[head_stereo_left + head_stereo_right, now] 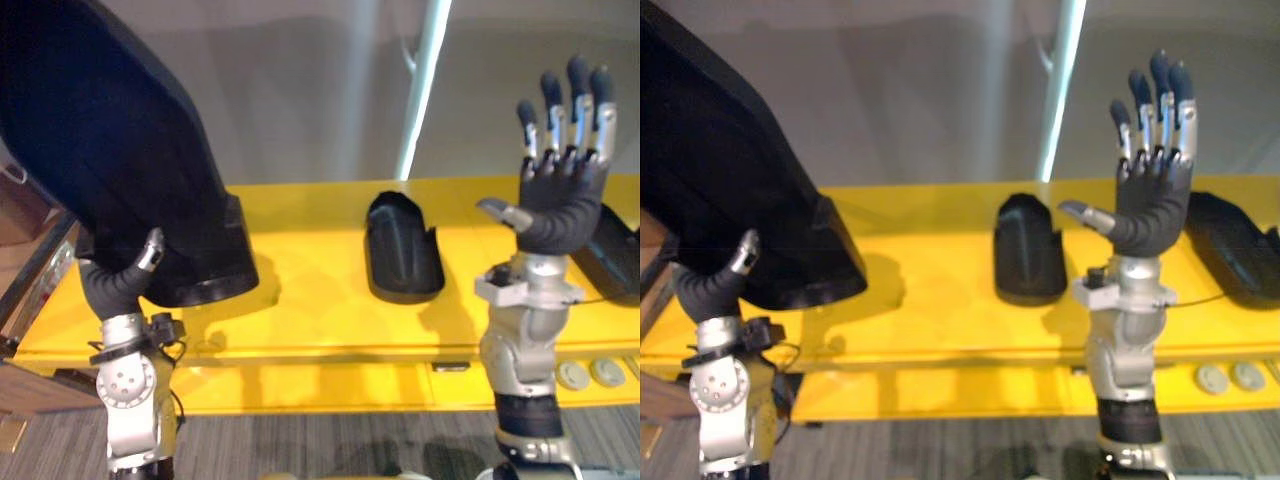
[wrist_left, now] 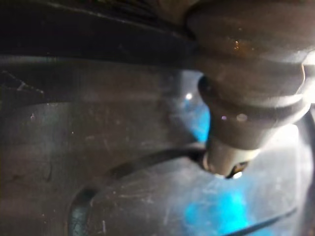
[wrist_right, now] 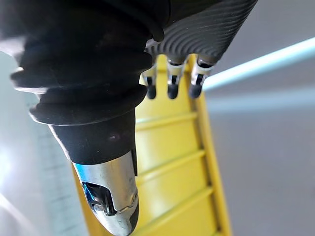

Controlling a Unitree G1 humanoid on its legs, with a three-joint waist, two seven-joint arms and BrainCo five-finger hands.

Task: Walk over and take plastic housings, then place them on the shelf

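My left hand [image 1: 122, 283] holds a large black plastic housing [image 1: 120, 150] up at the left end of the yellow shelf [image 1: 320, 330]. Its thumb [image 2: 236, 147] presses on the housing's dark wall [image 2: 98, 147], while the other fingers are hidden behind the part. The housing's lower edge is well above the shelf top. My right hand [image 1: 560, 200] is raised over the shelf's right half, open, palm side toward the middle, fingers [image 3: 170, 83] straight and holding nothing. A second black housing [image 1: 403, 250] lies on the shelf's middle, and a third [image 1: 615, 255] at the right edge.
The shelf's front rail [image 1: 970, 390] runs across below both hands, with two small round discs [image 1: 590, 373] at its lower right. A pale upright pole [image 1: 425, 80] stands behind the shelf against a grey wall. Brown furniture [image 1: 20, 220] stands at the far left.
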